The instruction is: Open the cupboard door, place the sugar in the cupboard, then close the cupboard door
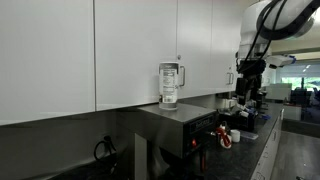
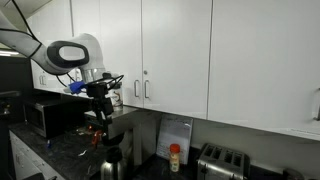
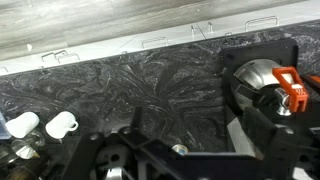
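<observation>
The cupboard door (image 2: 176, 60) is a glossy white panel, shut, with its slim silver handle (image 2: 146, 88) near its left edge. The cupboard's inside is hidden behind it. The sugar (image 1: 169, 85) is a tall white canister with grey bands at top and bottom. It stands upright on a dark appliance below the cupboards, and also shows in an exterior view (image 2: 117, 97). My gripper (image 2: 100, 92) hangs over the counter, beside the canister and apart from it. In the wrist view my gripper (image 3: 190, 125) is open and empty above the dark marbled counter.
The neighbouring white door (image 2: 105, 50) has its handle near its right edge. Two white cups (image 3: 40, 125) and a metal pot with an orange part (image 3: 262, 88) stand on the counter. A toaster (image 2: 222, 160) and a small bottle (image 2: 175, 157) stand further along.
</observation>
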